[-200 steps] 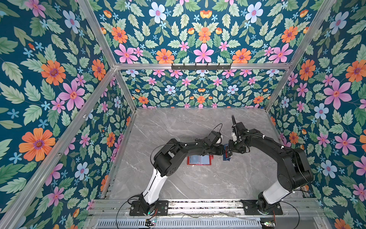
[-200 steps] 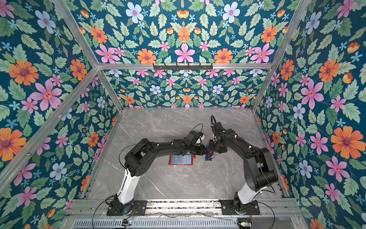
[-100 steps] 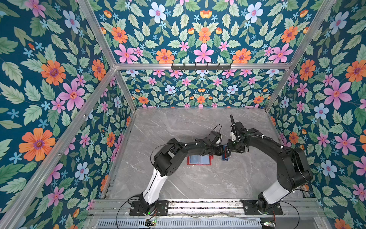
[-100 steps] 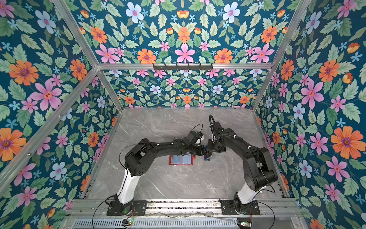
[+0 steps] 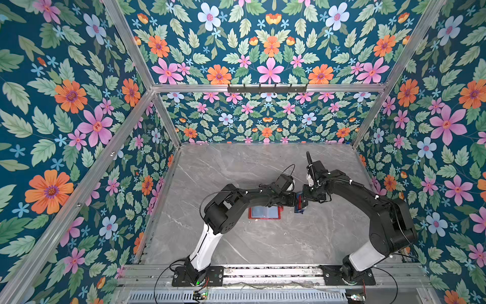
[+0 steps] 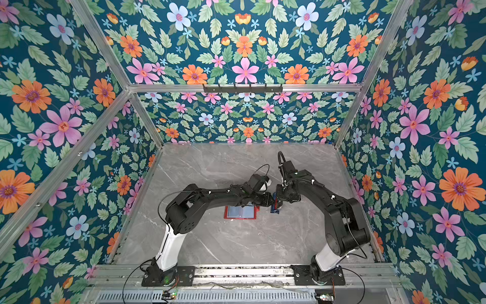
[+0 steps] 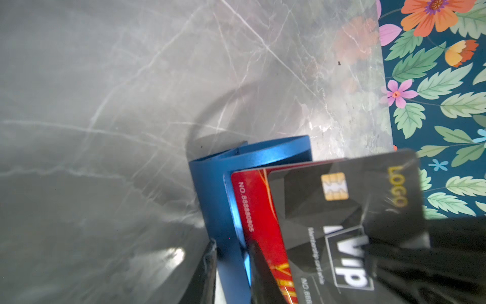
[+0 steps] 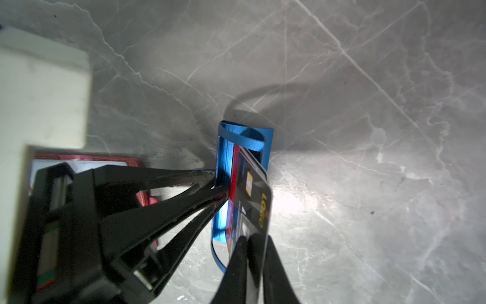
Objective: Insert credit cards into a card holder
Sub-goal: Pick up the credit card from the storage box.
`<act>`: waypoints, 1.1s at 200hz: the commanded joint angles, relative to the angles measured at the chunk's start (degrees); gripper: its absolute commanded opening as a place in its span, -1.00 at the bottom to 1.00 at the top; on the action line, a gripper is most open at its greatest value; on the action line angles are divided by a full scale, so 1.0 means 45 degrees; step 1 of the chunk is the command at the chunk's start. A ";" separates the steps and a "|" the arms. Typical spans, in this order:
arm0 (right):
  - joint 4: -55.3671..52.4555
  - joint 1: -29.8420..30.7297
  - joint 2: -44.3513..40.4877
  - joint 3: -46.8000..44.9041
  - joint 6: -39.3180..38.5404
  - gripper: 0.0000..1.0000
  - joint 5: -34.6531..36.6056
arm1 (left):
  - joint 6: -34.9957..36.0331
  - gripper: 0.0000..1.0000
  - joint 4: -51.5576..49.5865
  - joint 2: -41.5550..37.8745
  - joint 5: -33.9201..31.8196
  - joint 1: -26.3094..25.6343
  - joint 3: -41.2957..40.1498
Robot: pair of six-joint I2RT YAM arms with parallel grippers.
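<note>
**Q:** What does each gripper hold?

**A:** Right gripper [image 8: 254, 240]: fingers closed on the two faces of the dark card [image 7: 342, 210], at its near end. Left gripper [image 8: 217, 184]: fingers pinched on one long wall of the blue tray [image 7: 210, 189], one tip outside and one inside. The two sets of tips nearly meet across the tray.

**Q:** How does the card lie?

**A:** Its long axis is in line with the right gripper's fingers and runs away from them along the tray's length. Its faces are parallel to the pinched wall. The chip [image 7: 334, 186] and gold logo [image 7: 397, 185] sit beyond the grip, toward the far end. The red card [image 7: 257, 218] stands just beside the dark card, between it and that wall. Whether the tray rests on the tabletop [image 8: 368, 131] cannot be told.

**Q:** Where is the card to go?

**A:** Card holder [image 5: 264, 212]: open and flat on the tabletop, to the left of both grippers and lower, partly under the left forearm [image 5: 252, 197]. It is near the tray but not touching it. Its long axis runs left–right and points toward the grippers. The left gripper is the nearer, but the right one has the card. Judged from this, the card must be drawn out along its own length, carried left past the left gripper and laid flatter to meet a slot. Which way the slots open is too small to tell.
</note>
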 commanded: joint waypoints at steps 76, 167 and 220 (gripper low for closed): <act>-0.0530 0.0054 -0.0778 -0.0023 0.0176 -1.00 0.0110 | 0.0050 -0.48 -0.0151 -0.0200 0.0313 0.0015 -0.0085; 0.1234 0.0057 -0.2923 -0.1133 0.0388 -1.00 -0.1589 | 0.0377 -0.31 0.1100 -0.2542 -0.0379 0.0015 -0.1737; 0.2839 0.0248 -0.3137 -0.1807 0.1001 -1.00 -0.3412 | 0.0984 -0.31 0.0876 -0.4936 -0.2628 0.0112 -0.3799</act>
